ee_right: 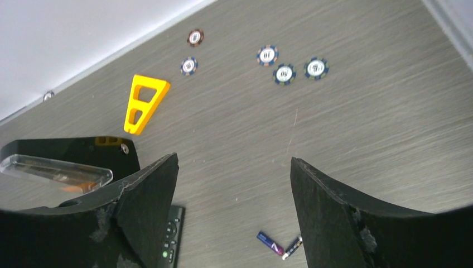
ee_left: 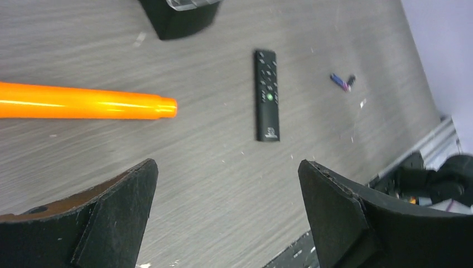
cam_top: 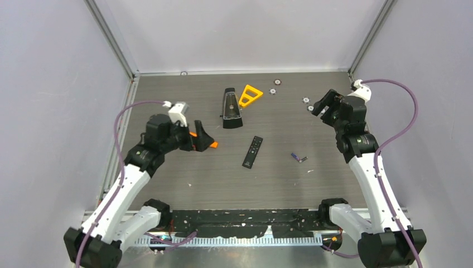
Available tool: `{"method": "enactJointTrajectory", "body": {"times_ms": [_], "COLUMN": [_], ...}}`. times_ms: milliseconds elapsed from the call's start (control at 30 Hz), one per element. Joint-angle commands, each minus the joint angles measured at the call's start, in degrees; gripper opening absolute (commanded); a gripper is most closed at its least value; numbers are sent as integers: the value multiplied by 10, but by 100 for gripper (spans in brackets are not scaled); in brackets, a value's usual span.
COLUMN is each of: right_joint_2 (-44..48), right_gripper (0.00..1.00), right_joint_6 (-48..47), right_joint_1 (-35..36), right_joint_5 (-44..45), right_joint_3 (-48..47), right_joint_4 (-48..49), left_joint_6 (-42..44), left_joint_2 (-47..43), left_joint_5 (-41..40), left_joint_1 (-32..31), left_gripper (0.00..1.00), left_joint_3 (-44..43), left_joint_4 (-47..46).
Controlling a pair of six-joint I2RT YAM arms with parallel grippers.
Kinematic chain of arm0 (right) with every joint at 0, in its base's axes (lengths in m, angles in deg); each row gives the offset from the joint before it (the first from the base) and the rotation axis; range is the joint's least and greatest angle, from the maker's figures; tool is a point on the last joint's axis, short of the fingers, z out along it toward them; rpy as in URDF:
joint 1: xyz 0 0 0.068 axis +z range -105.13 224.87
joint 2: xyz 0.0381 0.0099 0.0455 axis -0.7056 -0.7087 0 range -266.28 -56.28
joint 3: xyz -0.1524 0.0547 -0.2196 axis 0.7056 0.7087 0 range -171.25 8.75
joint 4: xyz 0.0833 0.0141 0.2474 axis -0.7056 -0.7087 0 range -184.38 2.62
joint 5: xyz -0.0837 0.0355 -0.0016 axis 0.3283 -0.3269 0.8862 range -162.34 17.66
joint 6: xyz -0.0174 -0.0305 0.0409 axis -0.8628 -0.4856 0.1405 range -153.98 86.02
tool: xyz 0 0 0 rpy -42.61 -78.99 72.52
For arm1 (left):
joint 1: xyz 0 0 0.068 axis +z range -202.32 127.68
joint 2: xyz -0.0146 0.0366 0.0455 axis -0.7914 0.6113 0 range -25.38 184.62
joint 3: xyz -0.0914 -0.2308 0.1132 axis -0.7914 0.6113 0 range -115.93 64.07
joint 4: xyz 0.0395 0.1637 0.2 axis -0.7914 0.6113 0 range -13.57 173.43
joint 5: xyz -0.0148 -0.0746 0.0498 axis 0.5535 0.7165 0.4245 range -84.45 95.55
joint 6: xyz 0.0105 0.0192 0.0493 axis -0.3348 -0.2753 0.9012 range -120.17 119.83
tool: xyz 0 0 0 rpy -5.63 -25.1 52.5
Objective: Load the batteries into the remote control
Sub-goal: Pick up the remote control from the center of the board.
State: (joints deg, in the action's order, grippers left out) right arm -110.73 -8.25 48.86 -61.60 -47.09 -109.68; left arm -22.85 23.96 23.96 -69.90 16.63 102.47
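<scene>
Left jaws gape wide with nothing in them, and the right jaws are open and empty too. Remote [cam_top: 252,152] lies flat, buttons up, in the middle of the table [cam_top: 184,178]. Both batteries [cam_top: 298,158] lie together just to its right, not touching it. Further back sit a black case [cam_top: 229,108] and a yellow triangle [cam_top: 250,95], with chips [cam_top: 276,84] off to the right.

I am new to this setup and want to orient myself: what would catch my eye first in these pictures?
The yellow triangular frame at the far middle of the table stands out most, beside a tapered black case. Nearer the centre lies the slim black remote control, with two small batteries to its right.
</scene>
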Motion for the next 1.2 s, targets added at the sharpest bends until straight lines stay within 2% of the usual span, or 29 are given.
{"method": "enactJointTrajectory", "body": {"times_ms": [0,100,300,467,667,967,1167], "right_joint_2": [-5,-5,0,15,32,31,28], "right_gripper": [78,77,74,74,73,73,73], "right_joint_6": [39,52,66,70,72,69,73], "right_joint_1": [-1,0,5,7,7,8,8], "right_joint_5": [-36,-54,-72,-80,-98,-124,-130], "right_joint_3": [22,41,74,97,123,125,129], "right_joint_4": [9,3,-25,-57,-73,-81,-81], "left_joint_6": [-8,9,14,6,-15,-7,3], "left_joint_2": [67,137,308,441,574,653,679], "left_joint_5": [-30,-87,-189,-248,-283,-297,-282], "left_joint_1": [-83,-141,-243,-290,-308,-325,-327], "left_gripper": [100,100,96,92,91,89,83], "left_joint_3": [1,-25,-130,-217,-321,-366,-373], "left_joint_4": [-81,-106,-130,-138,-100,-64,-52]}}
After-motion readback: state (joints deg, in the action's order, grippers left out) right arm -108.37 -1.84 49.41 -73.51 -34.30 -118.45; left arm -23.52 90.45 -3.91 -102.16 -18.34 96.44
